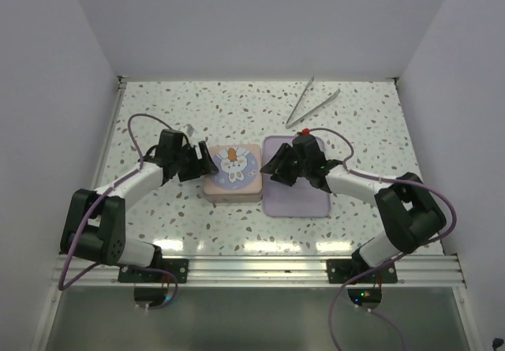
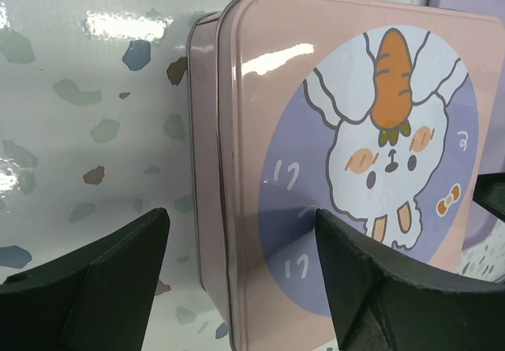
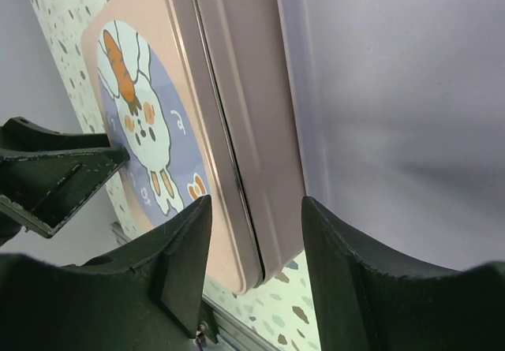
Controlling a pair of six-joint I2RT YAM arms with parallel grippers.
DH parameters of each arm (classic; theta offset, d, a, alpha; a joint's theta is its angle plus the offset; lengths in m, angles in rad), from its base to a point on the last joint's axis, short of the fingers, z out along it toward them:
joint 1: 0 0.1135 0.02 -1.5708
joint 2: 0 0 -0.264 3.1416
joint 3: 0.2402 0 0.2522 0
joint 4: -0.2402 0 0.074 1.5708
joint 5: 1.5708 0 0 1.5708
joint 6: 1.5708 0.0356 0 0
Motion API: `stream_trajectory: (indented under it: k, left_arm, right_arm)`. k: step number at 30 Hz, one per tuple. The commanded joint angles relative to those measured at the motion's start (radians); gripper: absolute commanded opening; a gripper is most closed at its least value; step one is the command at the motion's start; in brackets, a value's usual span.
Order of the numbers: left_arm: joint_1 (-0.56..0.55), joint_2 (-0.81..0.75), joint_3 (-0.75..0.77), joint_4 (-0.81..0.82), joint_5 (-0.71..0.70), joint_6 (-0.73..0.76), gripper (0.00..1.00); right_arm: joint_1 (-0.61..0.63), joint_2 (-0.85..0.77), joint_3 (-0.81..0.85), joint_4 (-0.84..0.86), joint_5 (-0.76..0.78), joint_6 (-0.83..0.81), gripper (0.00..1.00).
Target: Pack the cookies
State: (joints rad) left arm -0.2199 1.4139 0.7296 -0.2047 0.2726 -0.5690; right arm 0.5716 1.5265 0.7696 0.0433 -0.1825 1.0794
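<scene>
A pink square tin (image 1: 232,173) with a rabbit and carrot picture on its lid stands closed in the middle of the table. No cookies show in any view. My left gripper (image 1: 200,162) is open at the tin's left edge, its jaws astride the lid's side (image 2: 229,233). My right gripper (image 1: 276,164) is open at the tin's right edge, jaws astride the rim (image 3: 252,209). The left gripper's finger shows in the right wrist view (image 3: 55,173), above the lid.
A lilac tray (image 1: 300,197) lies just right of the tin, under my right gripper. Metal tongs (image 1: 312,101) lie at the back right. White walls close in the table on three sides.
</scene>
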Motion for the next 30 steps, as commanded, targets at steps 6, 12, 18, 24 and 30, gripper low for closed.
stream_trajectory:
  k: [6,12,18,24,30]
  left_arm:
    - [-0.042,0.026,0.067,-0.021,-0.041,0.06,0.79]
    - [-0.091,0.045,0.088,-0.035,-0.064,0.075,0.79]
    - [-0.124,0.059,0.1,-0.048,-0.076,0.087,0.79]
    - [-0.17,0.079,0.128,-0.067,-0.104,0.095,0.79]
    - [-0.226,0.106,0.171,-0.114,-0.15,0.115,0.79]
  right_arm:
    - [0.042,0.084,0.108,0.073,-0.035,-0.016,0.53]
    - [0.063,0.149,0.151,0.011,-0.02,-0.032,0.52]
    - [0.076,0.167,0.145,-0.08,0.024,-0.038,0.42]
    - [0.076,0.192,0.134,-0.115,0.028,-0.044,0.35]
    - [0.086,0.212,0.123,-0.092,0.02,-0.041,0.29]
